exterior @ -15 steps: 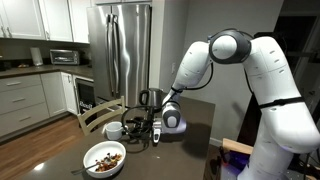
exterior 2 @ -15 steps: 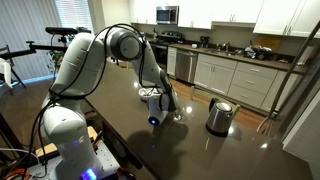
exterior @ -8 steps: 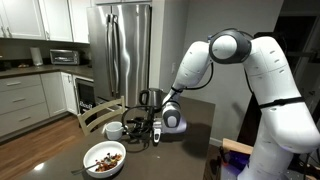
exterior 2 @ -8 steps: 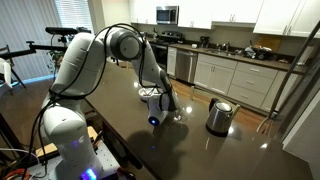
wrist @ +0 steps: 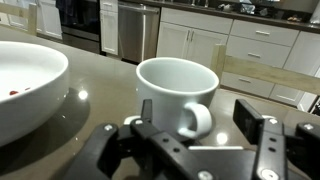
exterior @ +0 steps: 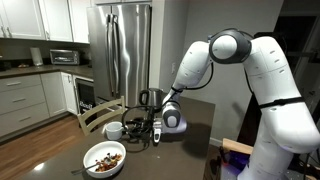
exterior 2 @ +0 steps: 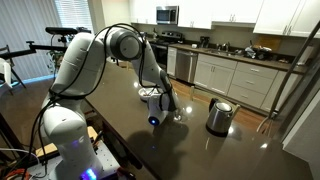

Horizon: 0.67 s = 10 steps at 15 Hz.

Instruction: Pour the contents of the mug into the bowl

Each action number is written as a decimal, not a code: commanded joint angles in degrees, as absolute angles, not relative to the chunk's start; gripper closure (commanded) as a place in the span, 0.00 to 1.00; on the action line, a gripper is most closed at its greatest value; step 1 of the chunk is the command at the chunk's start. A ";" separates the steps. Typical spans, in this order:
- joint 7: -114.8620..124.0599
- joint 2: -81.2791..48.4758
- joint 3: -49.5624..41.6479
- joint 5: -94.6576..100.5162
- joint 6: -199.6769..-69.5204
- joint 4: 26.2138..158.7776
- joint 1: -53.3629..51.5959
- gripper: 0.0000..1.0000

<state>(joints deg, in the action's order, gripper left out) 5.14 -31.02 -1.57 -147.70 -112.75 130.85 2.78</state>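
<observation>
**Mug sits straight ahead in the gap, handle toward the palm**

In the wrist view my gripper [wrist: 185,135] has its fingers [wrist: 268,140] spread wide, one at the lower left of the frame and one at the lower right. I see nothing pinched between them, and neither pad looks to be touching anything.

The mug [wrist: 176,92] stands in the centre of the frame, directly ahead of the gap. It is upright on the dark tabletop [wrist: 100,95], so its long axis runs straight up. Its handle [wrist: 203,121] points back at the camera, into the space between the fingers. I judge that the fingers would come in on either side of the handle or the body. The gripper's own frame hides the mug's base, so I cannot tell how far forward the tips reach.

The bowl [wrist: 45,105] fills the left edge of the wrist view, near the mug but apart from it. Any pour therefore has to go toward frame left.

In an exterior view the mug [exterior: 114,131] is left of centre, just beside the gripper [exterior: 136,127]. The bowl [exterior: 105,157] sits below it toward the bottom edge, brownish bits inside, and the steel kettle [exterior: 150,97] stands behind.
</observation>
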 commanded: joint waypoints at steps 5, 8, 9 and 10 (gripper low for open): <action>6.13 -31.13 -1.85 -146.25 -113.86 131.08 3.02 0.29; 6.15 -31.07 -1.88 -146.21 -113.91 131.14 3.04 0.44; 6.14 -31.03 -1.90 -146.21 -113.90 131.19 3.07 0.47; 6.14 -31.01 -1.92 -146.21 -113.91 131.21 3.08 0.48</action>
<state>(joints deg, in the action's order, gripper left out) 5.15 -30.98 -1.61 -147.69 -113.01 130.85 2.78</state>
